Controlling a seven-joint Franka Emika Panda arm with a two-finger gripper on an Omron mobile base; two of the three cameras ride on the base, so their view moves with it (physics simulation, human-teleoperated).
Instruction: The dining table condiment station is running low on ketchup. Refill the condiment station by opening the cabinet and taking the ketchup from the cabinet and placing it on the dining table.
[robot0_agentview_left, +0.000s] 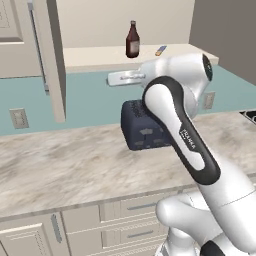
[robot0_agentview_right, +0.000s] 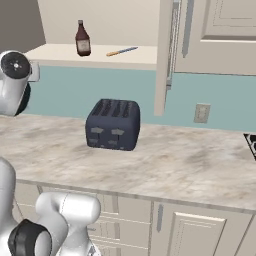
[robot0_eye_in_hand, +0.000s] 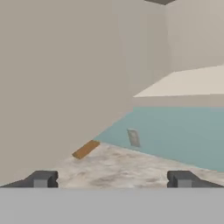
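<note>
Your arm (robot0_agentview_left: 185, 135) hides half the toaster (robot0_agentview_right: 113, 124); the ketchup (robot0_agentview_left: 132, 40) stands clear on the open cabinet (robot0_agentview_right: 95, 56) shelf, gripper (robot0_eye_in_hand: 112, 179) jaws spread wide, empty.

dark toaster (robot0_agentview_right: 112, 124) on marble counter (robot0_agentview_right: 190, 170), wall outlet (robot0_agentview_right: 201, 113), knife (robot0_agentview_right: 121, 51) on shelf

Kitchen. Marble-look counter (robot0_agentview_right: 175, 165) with dark toaster (robot0_agentview_right: 113, 124), cream drawer units (robot0_agentview_left: 125, 220) below, teal backsplash (robot0_agentview_right: 90, 90) with wall outlet (robot0_agentview_right: 201, 113), open cream wall cabinet (robot0_agentview_right: 165, 55) holding a ketchup (robot0_agentview_left: 132, 40) bottle on its shelf.
</note>
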